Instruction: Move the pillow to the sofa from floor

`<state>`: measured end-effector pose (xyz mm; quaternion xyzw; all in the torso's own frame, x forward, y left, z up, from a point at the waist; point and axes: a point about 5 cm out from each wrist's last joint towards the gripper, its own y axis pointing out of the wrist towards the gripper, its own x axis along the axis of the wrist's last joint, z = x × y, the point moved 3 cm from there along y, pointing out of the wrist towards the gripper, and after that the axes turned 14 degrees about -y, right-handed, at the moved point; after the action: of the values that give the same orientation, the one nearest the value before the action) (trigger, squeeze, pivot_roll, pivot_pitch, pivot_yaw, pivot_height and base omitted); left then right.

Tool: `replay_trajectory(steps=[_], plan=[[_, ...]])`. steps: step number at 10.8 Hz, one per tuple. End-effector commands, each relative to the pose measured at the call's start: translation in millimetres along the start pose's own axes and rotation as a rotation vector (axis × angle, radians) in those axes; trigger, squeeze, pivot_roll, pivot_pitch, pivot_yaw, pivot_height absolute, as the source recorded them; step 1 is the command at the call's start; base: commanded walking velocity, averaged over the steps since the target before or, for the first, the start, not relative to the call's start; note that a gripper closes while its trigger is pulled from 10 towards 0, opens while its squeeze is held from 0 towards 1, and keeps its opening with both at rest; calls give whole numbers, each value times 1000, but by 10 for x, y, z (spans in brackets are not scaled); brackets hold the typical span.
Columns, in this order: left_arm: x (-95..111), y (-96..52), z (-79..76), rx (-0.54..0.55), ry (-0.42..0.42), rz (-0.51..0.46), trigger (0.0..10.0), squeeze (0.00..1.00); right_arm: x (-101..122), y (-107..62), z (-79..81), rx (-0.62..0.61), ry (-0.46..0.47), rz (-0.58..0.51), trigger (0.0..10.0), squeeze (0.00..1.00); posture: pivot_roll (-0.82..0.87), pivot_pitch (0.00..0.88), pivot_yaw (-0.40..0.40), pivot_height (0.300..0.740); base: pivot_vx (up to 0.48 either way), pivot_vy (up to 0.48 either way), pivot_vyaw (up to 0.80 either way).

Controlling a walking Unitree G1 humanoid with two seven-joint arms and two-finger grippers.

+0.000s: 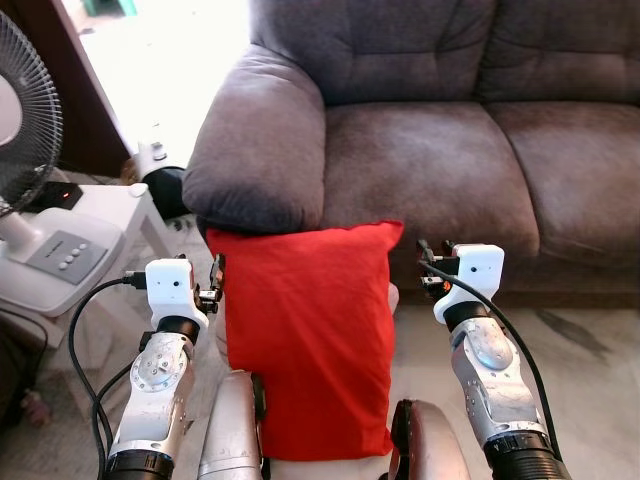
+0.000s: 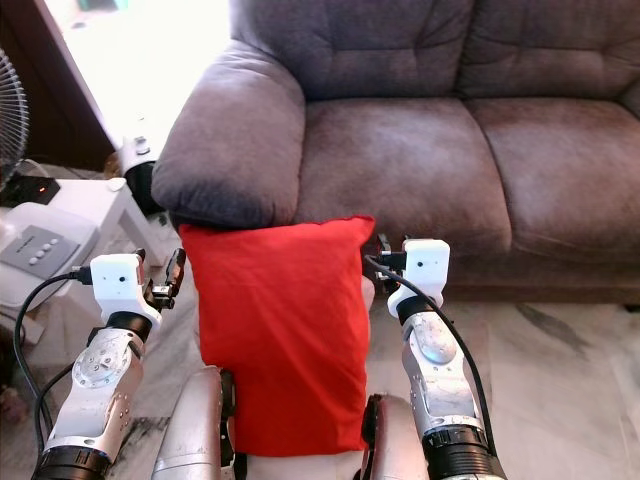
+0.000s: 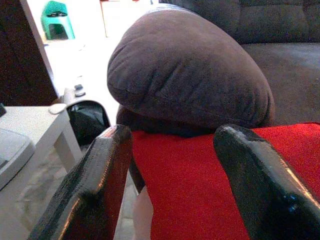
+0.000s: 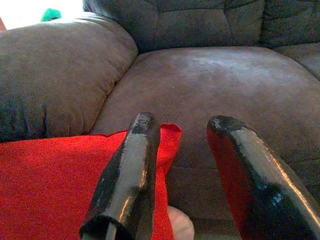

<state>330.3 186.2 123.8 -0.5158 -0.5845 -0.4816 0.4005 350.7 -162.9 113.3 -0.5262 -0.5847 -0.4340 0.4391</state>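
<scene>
The red pillow [image 1: 305, 340] is sitting upright between the two arms, its top edge tucked just under the sofa [image 1: 430, 150] armrest [image 1: 255, 150] and its lower part lying low down in front of the robot, so it is off the seat cushion [image 1: 415, 165] and not yet delivered. The left gripper [image 3: 172, 165] is flanking the pillow's left edge with its fingers [image 3: 100, 180] spread apart, nothing pinched between them; the right gripper [image 4: 185, 150] is doing the same at the top right corner, one finger lying over the red fabric, the other clear of it, so both are open and holding nothing. To do this step well, I'd say both arms need to be squeezing inward evenly, pressing the pillow between them instead of nipping a corner, then lifting it clear of the armrest's overhang before swinging it right onto the seat. The pillow is looking soft and plump, a smooth woven cover with crisp seamed corners, likely to sag if gripped on one side. The sofa is a grey-brown suede-like plush, rounded and padded, with a broad seat. A white table [image 1: 95, 215] and fan [image 1: 25, 110] are standing to the left.
</scene>
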Motion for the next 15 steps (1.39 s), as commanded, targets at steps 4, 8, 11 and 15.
replay_trajectory(steps=[4, 8, 11, 15], plan=[[11, 13, -16, -3, 13, 2, 10000, 0, 8, -8, 7, 1, 3, -5, 10000, 0, 91, 172, 19, 544, 0, 0, 0], [19, 14, -15, 0, 10, -2, 10000, 0, 22, 0, 27, 8, 15, -6, 10000, 0, 90, 176, 19, 520, 0, 0, 0], [20, 14, -7, 2, 11, -3, 10000, 0, 30, -8, 41, 13, 17, -19, 10000, 0, 94, 179, 18, 485, 0, 0, 0], [-2, 12, -32, -9, 12, 9, 10000, 0, 21, -17, 53, 14, 30, -17, 10000, 0, 92, 181, 21, 485, 0, 0, 0]])
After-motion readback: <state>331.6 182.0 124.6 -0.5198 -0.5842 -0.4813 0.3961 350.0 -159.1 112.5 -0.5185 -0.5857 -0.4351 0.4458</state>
